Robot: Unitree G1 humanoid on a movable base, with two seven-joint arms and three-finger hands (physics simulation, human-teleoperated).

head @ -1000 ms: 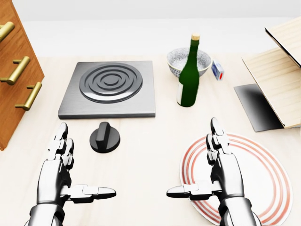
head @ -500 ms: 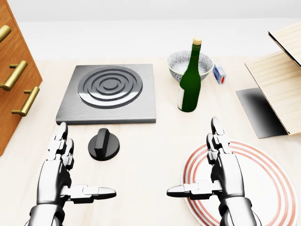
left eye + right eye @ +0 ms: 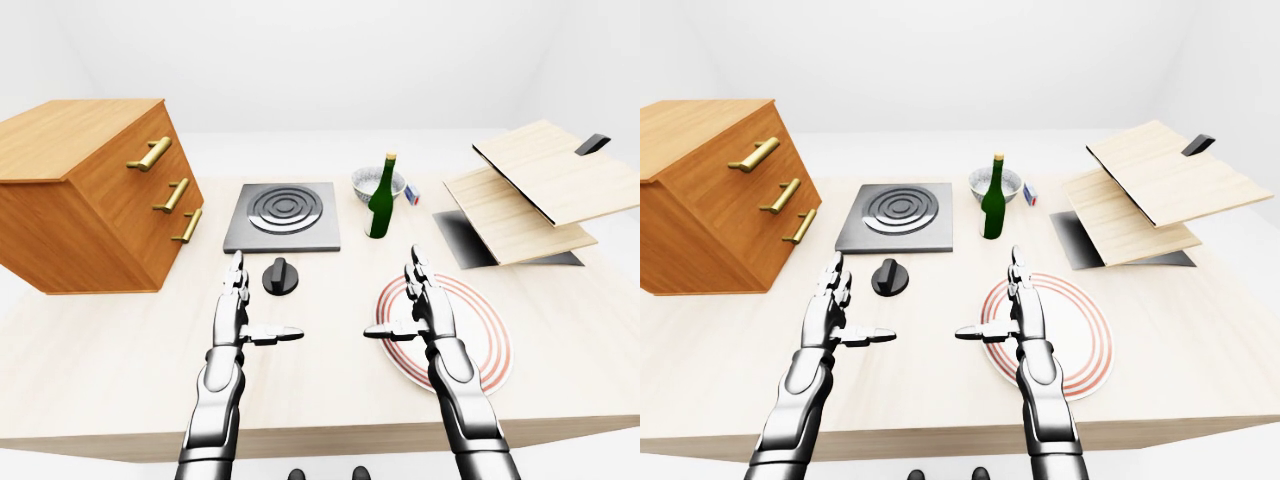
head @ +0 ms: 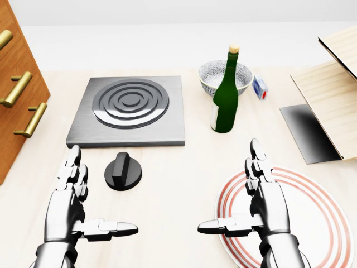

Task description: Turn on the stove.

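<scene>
We see the knob (image 4: 123, 172) mid-bench, just below the stove (image 4: 129, 110). Our left robot hand (image 4: 71, 209) hovers spread beside the knob; our right robot hand (image 4: 259, 204) hovers spread over the plate (image 4: 318, 215).

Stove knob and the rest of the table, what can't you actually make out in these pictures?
- Knob: any on/off marking is too small to read in every view.
- Small box: label too small, head view.
- Bowl: partly hidden by the green bottle, so its contents are unclear.
- Drawer chest: cut off by the head view's left edge.
- Plate: partly covered by the right hand.
</scene>
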